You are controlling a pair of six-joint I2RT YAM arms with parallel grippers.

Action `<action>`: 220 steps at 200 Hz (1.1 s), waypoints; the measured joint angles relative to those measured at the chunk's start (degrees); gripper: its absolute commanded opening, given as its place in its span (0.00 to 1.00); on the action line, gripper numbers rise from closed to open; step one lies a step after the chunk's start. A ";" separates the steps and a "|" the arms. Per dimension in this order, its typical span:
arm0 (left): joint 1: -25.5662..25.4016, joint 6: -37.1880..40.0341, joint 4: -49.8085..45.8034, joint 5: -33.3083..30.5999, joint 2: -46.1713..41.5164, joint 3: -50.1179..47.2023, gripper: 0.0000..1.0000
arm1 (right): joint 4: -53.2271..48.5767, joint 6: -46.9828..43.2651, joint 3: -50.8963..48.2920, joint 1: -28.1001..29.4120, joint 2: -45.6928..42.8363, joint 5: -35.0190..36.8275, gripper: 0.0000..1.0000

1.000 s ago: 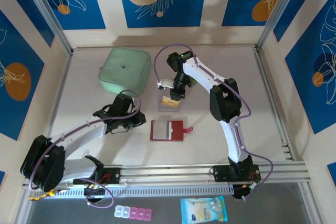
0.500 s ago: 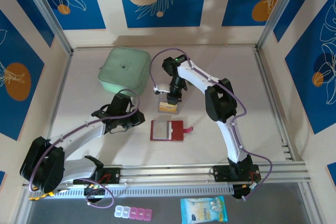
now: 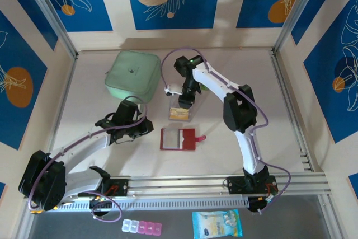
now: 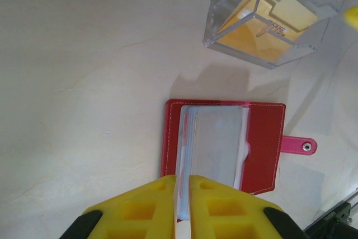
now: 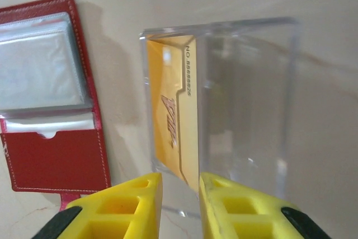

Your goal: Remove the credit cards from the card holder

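Yellow card [image 5: 170,121] | in clear box [image 5: 246,110] | just beyond right tool [image 5: 180,188]

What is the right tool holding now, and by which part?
Nothing: the right tool stands open, and the yellow card rests loose inside the clear box.

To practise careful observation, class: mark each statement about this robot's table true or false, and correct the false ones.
1. The red card holder lies open on the table. True.
2. A yellow card sits inside the clear box. True.
3. The pale-green pouch lies between the card holder and the clear box. False: it lies off toward the far left, away from both.
4. The card holder's tab is fastened shut. False: it sticks out sideways, unfastened.
5. The right gripper has its jaws apart. True.
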 measured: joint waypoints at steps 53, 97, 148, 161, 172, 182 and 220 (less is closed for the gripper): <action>0.00 -0.02 2.38 2.08 2.95 0.00 0.13 | 10.36 15.47 -9.90 -0.96 -11.15 2.19 0.23; -0.31 -0.09 4.90 4.07 6.73 0.00 0.13 | 22.36 32.41 -27.67 -0.76 -21.22 -2.21 0.24; -2.47 -0.96 8.81 5.07 8.94 -1.44 0.13 | 35.87 54.36 -44.39 0.20 -29.97 -9.75 0.21; -3.13 -1.46 9.27 5.07 9.60 -1.95 0.13 | 38.88 59.08 -47.95 1.99 -31.43 -10.01 0.20; -3.58 -1.64 9.64 5.07 9.90 -2.49 0.12 | 40.76 62.38 -50.47 3.91 -32.54 -9.97 0.20; -4.07 -2.01 10.12 5.05 9.99 -3.13 0.12 | 42.27 65.70 -52.35 5.75 -33.51 -9.77 0.20; -5.22 -3.21 11.06 5.05 10.05 -4.85 0.09 | 47.84 78.03 -58.40 9.35 -35.95 -9.29 0.17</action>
